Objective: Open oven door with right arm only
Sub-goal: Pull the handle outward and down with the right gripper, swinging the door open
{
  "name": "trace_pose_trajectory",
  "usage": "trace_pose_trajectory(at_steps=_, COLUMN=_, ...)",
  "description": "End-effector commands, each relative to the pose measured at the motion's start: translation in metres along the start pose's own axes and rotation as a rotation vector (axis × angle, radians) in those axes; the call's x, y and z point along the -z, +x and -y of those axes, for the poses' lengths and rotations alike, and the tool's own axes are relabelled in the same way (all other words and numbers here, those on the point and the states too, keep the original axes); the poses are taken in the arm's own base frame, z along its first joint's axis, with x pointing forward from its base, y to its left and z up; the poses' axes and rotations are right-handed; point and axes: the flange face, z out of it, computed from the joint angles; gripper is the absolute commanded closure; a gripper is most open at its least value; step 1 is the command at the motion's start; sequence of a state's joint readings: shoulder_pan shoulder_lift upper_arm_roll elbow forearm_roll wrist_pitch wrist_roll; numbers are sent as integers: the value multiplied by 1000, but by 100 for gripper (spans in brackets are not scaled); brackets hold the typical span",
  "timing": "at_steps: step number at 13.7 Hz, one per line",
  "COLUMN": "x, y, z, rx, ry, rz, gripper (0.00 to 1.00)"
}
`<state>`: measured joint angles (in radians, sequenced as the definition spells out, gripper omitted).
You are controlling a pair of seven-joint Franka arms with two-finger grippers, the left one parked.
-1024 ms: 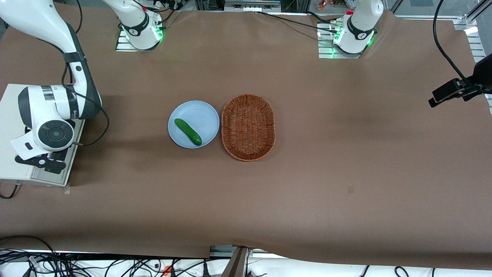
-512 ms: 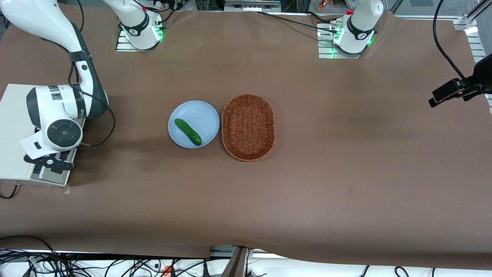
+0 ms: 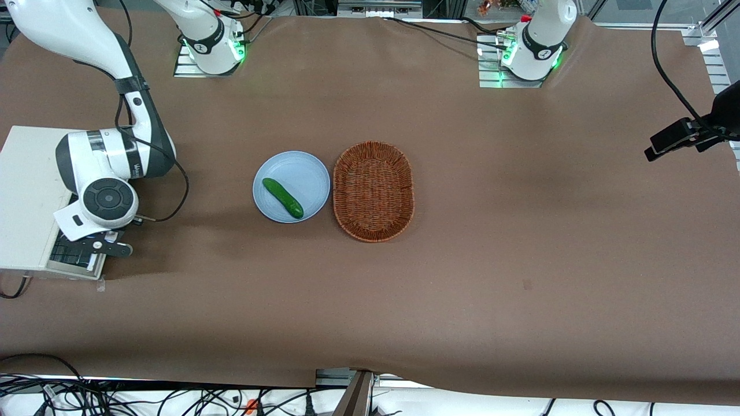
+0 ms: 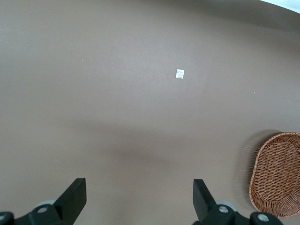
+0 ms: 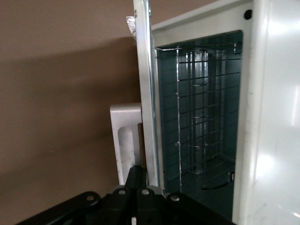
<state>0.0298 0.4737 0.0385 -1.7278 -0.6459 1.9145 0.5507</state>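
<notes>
Pulling oven door (image 5: 144, 93) down: your tool (image 3: 107, 247) sits at door's handle (image 5: 125, 140), fingers shut against door. Door partway open on oven (image 3: 26, 196), rack visible inside. Next: you keep arcing outward and downward about hinge.

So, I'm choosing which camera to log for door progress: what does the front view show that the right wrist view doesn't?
Only the front view: the round light-blue plate holding a green cucumber, and the oval brown wicker basket. Both: the wire rack inside the oven, the cream-white toaster oven, its silver-framed oven door ajar, the black gripper at it.
</notes>
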Motion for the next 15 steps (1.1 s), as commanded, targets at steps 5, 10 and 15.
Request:
trace_pose_trajectory(at_steps=5, x=-53, y=5, z=25, rx=13, ry=27, rz=21, gripper=100)
trace_pose_trajectory(at_steps=10, x=-71, y=6, z=40, rx=29, ry=48, rz=14, gripper=100)
trace_pose_trajectory(at_steps=15, x=-91, y=6, z=57, rx=51, ry=72, rz=7, gripper=100)
